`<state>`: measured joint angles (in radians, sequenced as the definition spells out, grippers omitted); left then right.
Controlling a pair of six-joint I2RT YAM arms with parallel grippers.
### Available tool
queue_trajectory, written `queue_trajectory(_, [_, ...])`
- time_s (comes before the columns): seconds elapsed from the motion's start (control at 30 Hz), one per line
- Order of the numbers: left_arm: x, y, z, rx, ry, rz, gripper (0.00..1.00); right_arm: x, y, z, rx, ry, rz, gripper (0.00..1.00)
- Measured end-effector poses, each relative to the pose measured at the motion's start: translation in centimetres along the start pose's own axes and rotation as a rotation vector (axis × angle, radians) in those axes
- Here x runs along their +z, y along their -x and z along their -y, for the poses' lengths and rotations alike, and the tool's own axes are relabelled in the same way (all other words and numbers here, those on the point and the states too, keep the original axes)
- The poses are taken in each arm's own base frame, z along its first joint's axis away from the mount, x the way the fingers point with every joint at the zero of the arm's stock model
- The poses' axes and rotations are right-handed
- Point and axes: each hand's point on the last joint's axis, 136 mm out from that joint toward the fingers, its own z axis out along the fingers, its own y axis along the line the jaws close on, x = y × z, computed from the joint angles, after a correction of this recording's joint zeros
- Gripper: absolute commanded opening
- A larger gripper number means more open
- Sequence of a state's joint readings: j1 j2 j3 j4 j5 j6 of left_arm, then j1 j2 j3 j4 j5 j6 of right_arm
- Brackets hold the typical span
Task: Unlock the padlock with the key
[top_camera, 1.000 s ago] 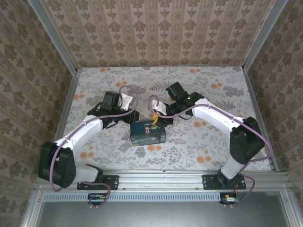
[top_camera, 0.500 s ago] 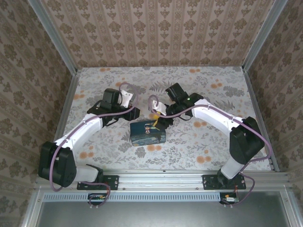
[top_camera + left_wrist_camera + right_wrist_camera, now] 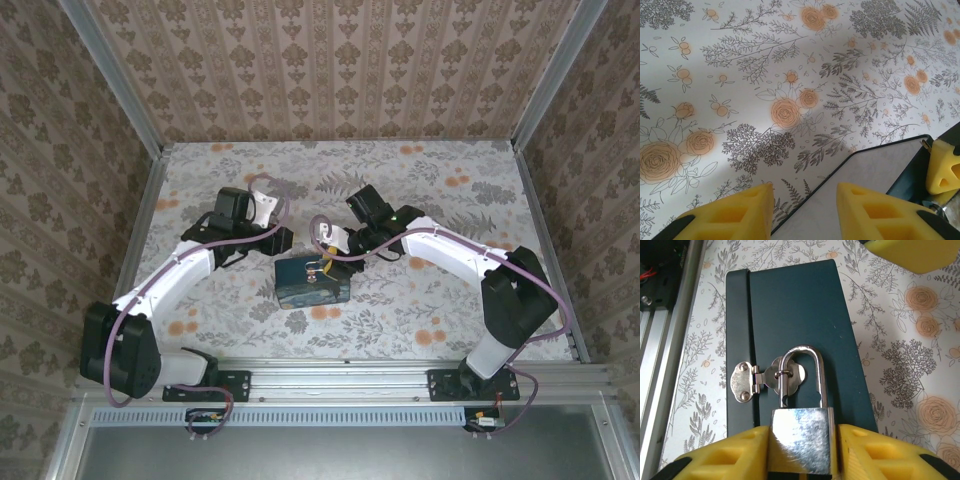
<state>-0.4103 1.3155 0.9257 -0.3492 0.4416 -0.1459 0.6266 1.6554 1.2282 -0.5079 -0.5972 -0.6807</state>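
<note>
The padlock (image 3: 801, 437) is a silver metal block between the yellow fingers of my right gripper (image 3: 802, 432). Its shackle (image 3: 802, 349) stands raised from the body, with a notch showing on each leg. The left leg passes through the ring of the hasp (image 3: 745, 381) on the dark blue tin (image 3: 790, 305). The key is hidden. From above, the right gripper (image 3: 326, 262) sits at the tin's (image 3: 312, 285) far edge. My left gripper (image 3: 805, 192) hangs open just left of the tin (image 3: 880, 170), with tablecloth and an edge of the tin showing between its fingers.
The tin lies on a floral tablecloth (image 3: 430, 300) in the middle of the table. Patterned walls enclose the left, back and right sides. An aluminium rail (image 3: 670, 340) runs along the near edge. A finger of the left gripper (image 3: 912, 252) hovers just beyond the tin.
My right gripper has moved down and left onto the tin's clasp and is closing round the padlock body. The left arm has barely shifted.
</note>
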Motion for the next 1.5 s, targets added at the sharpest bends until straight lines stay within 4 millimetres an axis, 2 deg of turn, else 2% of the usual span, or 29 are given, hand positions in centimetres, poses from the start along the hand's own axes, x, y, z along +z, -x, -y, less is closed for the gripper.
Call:
queue_trajectory(0.2, [-0.1,-0.1,0.1,-0.003,0.000,-0.008,0.38,-0.7,0.4,-0.1,0.079,0.019,0.002,0.37])
queue_trajectory(0.33, [-0.2,0.2,0.8,0.021,-0.024,-0.002,0.39,-2.4,2.7,0.6,0.229,0.067,0.058,0.34])
queue_trajectory(0.4, [-0.2,0.1,2.1,0.075,-0.052,-0.006,0.39,-2.8,3.4,0.7,0.293,0.085,0.085,0.35])
queue_trajectory(0.57, [-1.7,0.5,6.6,0.310,-0.148,0.060,0.42,-2.6,2.8,0.4,0.510,0.140,0.102,0.34])
queue_trajectory(0.7, [-3.2,0.9,8.2,0.489,-0.199,0.158,0.45,-2.4,2.8,1.0,0.670,0.180,0.136,0.31])
queue_trajectory(0.87, [-2.7,-1.1,9.3,0.654,-0.271,0.167,0.45,-2.2,2.4,2.9,0.848,0.202,0.194,0.30])
queue_trajectory(0.97, [-1.8,-1.8,9.3,0.703,-0.267,0.151,0.47,-2.2,1.7,3.5,0.924,0.202,0.196,0.30])
queue_trajectory(1.1, [-0.2,-2.0,9.0,0.756,-0.221,0.140,0.48,-2.3,1.8,3.7,0.958,0.205,0.203,0.30])
queue_trajectory(1.2, [0.6,-1.5,7.9,0.760,-0.157,0.134,0.48,-2.3,2.0,3.9,0.976,0.206,0.211,0.29])
queue_trajectory(1.3, [0.7,-0.4,5.9,0.711,-0.052,0.145,0.48,-2.1,2.2,4.0,0.986,0.210,0.227,0.29])
queue_trajectory(1.4, [0.2,0.8,2.9,0.573,0.048,0.164,0.47,-1.6,1.7,3.8,1.000,0.215,0.229,0.28])
queue_trajectory(1.5, [-0.6,0.8,0.1,0.423,0.110,0.176,0.47,-1.2,1.6,3.6,1.004,0.219,0.237,0.26])
